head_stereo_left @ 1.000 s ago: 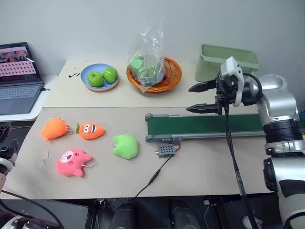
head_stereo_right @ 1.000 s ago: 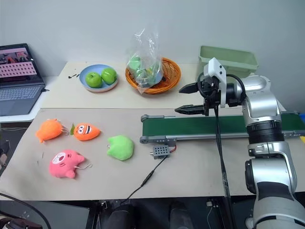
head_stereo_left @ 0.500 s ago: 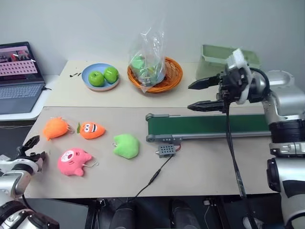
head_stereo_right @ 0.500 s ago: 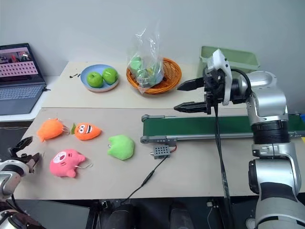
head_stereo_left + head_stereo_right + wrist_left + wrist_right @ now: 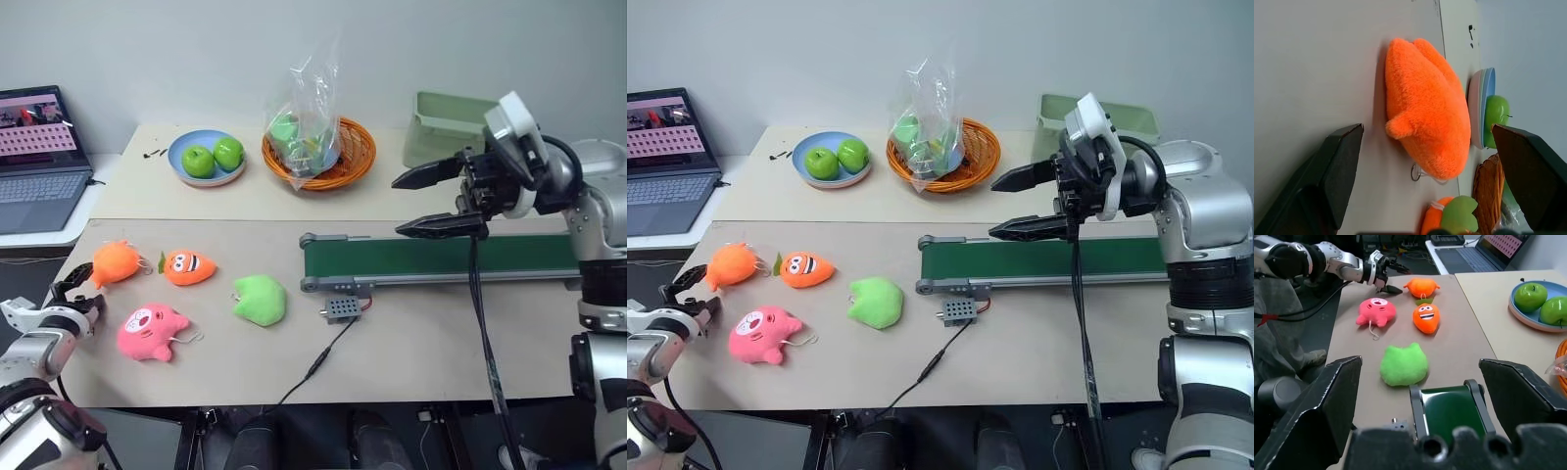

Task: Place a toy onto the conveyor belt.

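Four plush toys are lying on the left half of the tabletop (image 5: 411, 362), and the left gripper (image 5: 688, 292) is hovering at the near left edge with its fingers (image 5: 1337, 166) spread wide and empty, pointing at the orange fuzzy toy (image 5: 116, 262), which is sitting just beyond the tips and apart from them. Just to the right of that toy the carrot plush (image 5: 186, 266) is lying with its face up, the pink plush animal (image 5: 150, 332) is sitting nearer the front edge, and the green plush (image 5: 260, 300) is resting further right, close to the roller end of the conveyor belt (image 5: 441, 257). Over the belt the right gripper (image 5: 439, 201) is hanging in the air, fingers released and holding nothing. The risk here is a poor closure: the toy is soft and rounded, so the fingers may be pinching only fuzz and letting it slip during the long carry across to the belt. A low approach could also be shoving the toy into the carrot plush, or catching the pink animal beside the wrist.
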